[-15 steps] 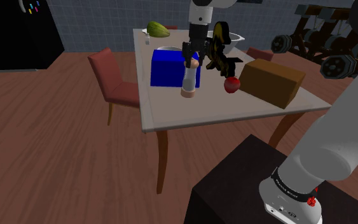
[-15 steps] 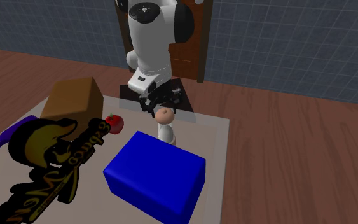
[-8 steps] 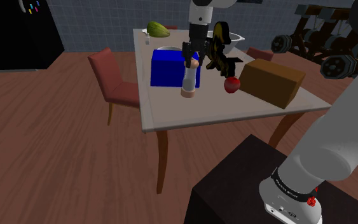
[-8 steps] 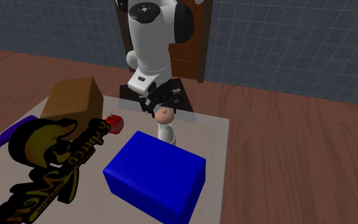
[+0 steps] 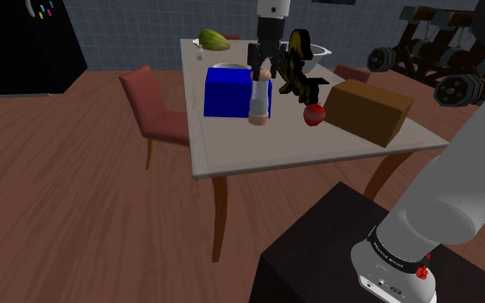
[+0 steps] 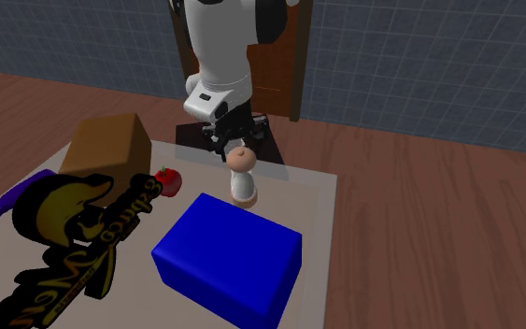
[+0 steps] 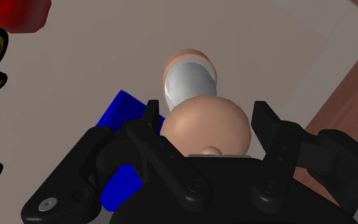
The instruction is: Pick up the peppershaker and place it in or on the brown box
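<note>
The pepper shaker is a pale cylinder with a tan round head and tan base. It stands upright just in front of the blue box, its base slightly above the table. My gripper comes down from above and is shut on the round head. In the wrist view the two fingers clasp the head of the shaker from both sides. The brown box lies on the table toward the shoulder view's right, beyond a red apple. The second exterior view shows the shaker, the gripper and the brown box.
A black and yellow object stands behind the apple, close to the gripper. A green fruit and a bowl sit at the table's far end. A red chair is at the table's left side. Dumbbells are at the far right.
The gripper has risen a little with the pepper shaker in it, so the shaker's base has come up off the table. Nothing else moved.
</note>
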Available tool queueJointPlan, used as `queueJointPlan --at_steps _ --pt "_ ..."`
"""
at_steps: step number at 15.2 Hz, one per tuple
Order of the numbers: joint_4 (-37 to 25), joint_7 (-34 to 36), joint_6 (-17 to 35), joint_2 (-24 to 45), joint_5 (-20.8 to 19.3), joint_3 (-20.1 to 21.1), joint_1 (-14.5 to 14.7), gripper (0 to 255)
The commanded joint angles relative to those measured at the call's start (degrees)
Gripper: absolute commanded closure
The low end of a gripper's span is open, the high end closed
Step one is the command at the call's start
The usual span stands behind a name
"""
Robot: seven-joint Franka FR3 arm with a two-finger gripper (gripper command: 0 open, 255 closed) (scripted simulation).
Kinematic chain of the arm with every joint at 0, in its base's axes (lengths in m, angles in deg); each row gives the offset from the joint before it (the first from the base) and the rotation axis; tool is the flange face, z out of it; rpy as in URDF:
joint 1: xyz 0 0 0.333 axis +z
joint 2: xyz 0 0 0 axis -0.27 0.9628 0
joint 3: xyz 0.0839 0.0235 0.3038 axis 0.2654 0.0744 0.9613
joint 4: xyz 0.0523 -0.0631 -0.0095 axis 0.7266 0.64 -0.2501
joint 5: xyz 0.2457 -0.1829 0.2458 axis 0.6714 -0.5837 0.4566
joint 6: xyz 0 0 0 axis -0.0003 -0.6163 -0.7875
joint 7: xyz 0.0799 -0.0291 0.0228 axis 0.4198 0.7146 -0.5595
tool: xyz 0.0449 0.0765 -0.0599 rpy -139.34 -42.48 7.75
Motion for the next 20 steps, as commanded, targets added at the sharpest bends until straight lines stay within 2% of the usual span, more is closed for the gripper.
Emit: queueJointPlan --at_steps 1,11,20 --pt "-2.0 0.0 -1.7 0.4 0.0 -0.1 -0.1 255" --pt "-12.3 0.4 -10.0 2.4 0.1 -0.2 -0.2 255" --pt "-24.1 0.9 -18.2 5.9 0.5 -0.3 -0.3 255"
